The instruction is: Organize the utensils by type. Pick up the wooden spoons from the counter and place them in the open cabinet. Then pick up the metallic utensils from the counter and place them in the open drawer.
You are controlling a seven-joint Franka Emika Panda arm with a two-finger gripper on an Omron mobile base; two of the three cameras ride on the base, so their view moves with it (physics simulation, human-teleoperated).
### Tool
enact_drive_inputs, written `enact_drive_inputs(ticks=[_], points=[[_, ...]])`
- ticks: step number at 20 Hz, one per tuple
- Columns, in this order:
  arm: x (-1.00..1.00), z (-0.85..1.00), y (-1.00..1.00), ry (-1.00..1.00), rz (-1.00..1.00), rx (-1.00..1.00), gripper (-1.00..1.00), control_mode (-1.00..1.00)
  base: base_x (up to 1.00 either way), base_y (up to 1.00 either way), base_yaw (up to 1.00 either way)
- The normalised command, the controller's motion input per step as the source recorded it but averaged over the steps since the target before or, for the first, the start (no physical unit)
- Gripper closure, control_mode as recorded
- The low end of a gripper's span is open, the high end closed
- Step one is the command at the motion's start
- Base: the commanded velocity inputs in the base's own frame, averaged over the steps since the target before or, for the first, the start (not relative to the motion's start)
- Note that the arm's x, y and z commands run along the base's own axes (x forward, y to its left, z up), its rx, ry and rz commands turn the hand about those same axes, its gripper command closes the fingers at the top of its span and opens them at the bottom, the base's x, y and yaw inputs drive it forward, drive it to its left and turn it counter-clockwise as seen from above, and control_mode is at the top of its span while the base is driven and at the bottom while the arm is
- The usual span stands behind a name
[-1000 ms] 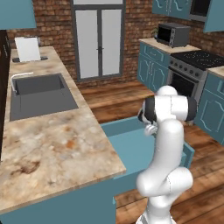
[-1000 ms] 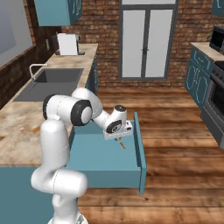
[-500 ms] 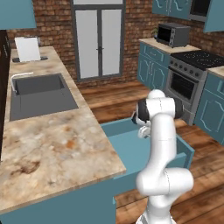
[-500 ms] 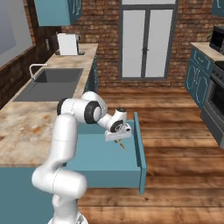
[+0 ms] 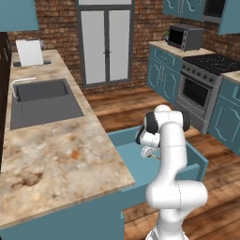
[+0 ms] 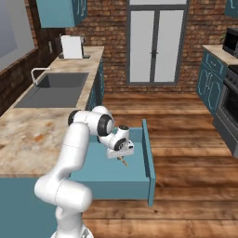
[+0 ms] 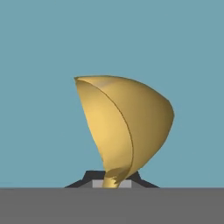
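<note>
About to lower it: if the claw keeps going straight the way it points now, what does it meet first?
Probably the teal floor of the open drawer. The claw, shut on a utensil with a yellow rounded end, points down into it; that yellow end would touch first. The gap is hard to judge.

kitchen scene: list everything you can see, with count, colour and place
counter: one, beige-brown marbled, on teal base cabinets
sink: one, grey, set into the counter, with a pale faucet
white appliance: one, at the counter's far end
open drawer: one, teal, pulled out from under the counter
utensil with a yellow rounded end: one, held over the drawer's teal inside
double door: one, grey, in the brick back wall
microwave: one, dark, on the far counter
stove: one, grey with a dark top
wall cabinets: teal, above the counter
arm: one, white, bent over the drawer
tool: one, shut on the utensil
</note>
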Motion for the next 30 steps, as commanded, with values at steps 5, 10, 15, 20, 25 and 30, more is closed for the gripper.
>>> enact_drive_inputs(ticks=[5, 10, 15, 20, 25, 30], points=[[0.0, -0.44, 0.09, -0.1, 0.0, 0.0, 1.0, -1.0, 0.0, 0.0, 0.0], [0.0, -0.2, 0.08, -0.14, 0.0, 0.0, 1.0, -1.0, 0.0, 0.0, 0.0], [-0.01, 0.24, 0.03, -0.19, 0.0, 0.0, -1.0, -1.0, 0.0, 0.0, 0.0], [-0.07, 0.68, 0.0, -0.14, 0.0, 0.0, -1.0, -1.0, 0.0, 0.0, 0.0], [-0.41, 0.98, 0.0, -0.07, 0.0, 0.0, -1.0, -1.0, 0.0, 0.0, 0.0], [-0.83, 1.0, 0.0, -0.05, 0.0, 0.0, -1.0, -1.0, 0.0, 0.0, 0.0]])
